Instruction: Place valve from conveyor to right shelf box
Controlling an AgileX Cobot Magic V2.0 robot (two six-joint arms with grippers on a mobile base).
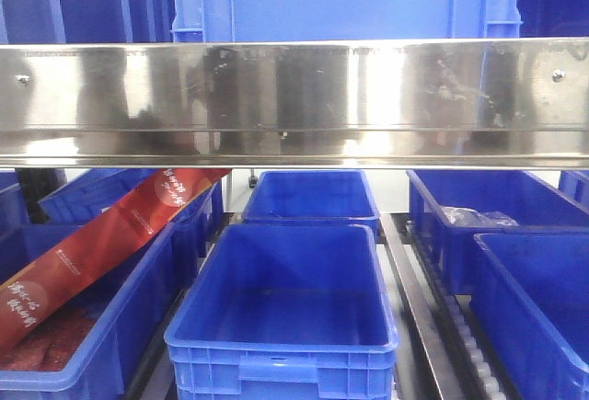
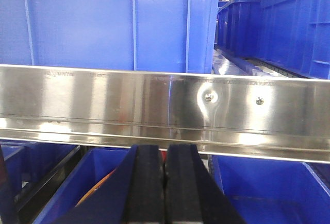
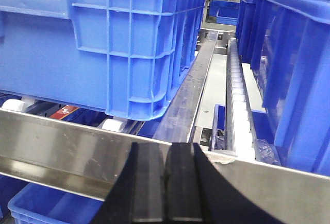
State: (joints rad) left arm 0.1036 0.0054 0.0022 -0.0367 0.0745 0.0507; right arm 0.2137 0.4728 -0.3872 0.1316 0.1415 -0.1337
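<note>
No valve shows in any view. My left gripper [image 2: 165,150] is shut and empty; its black pads meet just in front of a stainless steel shelf rail [image 2: 103,105], above blue boxes. My right gripper [image 3: 166,147] is shut and empty too, pads together over the same kind of rail [image 3: 56,141]. Neither gripper shows in the front view. On the lower shelf's right side stand two blue boxes, one at the back [image 1: 433,225] and one nearer [image 1: 543,308]. An open blue box [image 1: 285,299] sits in the middle.
A wide steel rail [image 1: 294,106] crosses the front view with a large blue crate [image 1: 340,0] above it. A long red package [image 1: 101,244] leans in the left box. A clear bag [image 1: 474,218] lies in the back right box. White roller tracks [image 3: 240,95] run between crates.
</note>
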